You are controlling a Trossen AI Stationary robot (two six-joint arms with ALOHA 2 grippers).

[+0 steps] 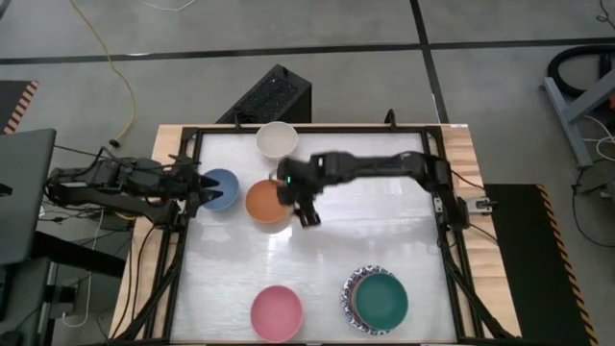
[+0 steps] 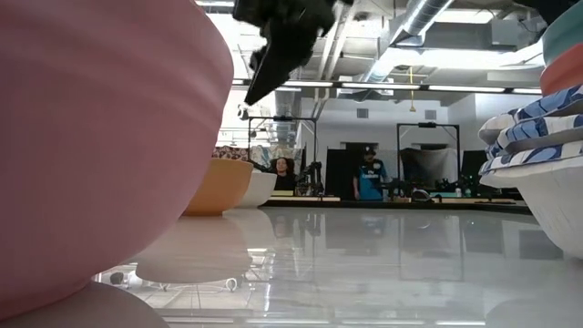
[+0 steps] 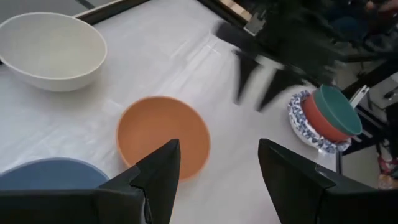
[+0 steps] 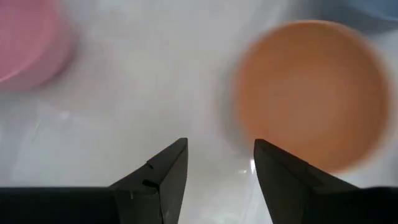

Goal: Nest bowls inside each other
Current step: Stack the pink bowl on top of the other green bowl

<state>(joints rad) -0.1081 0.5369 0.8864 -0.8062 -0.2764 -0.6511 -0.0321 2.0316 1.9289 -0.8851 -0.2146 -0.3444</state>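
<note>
A stack [image 1: 377,299] — teal bowl over red on patterned ones — sits nested at 5 o'clock on the counter [image 1: 384,221]. Orange bowl [image 1: 266,202], blue bowl [image 1: 220,188], cream bowl [image 1: 276,138] and pink bowl [image 1: 277,311] remain loose. Right gripper [image 1: 306,213] hovers beside the orange bowl, jaws spread, empty — left gripper [image 1: 195,188] at 9 o'clock likewise.

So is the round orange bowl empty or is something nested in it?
Empty: the orange bowl sits upright, its bare inside showing, nothing nested in it.
</note>
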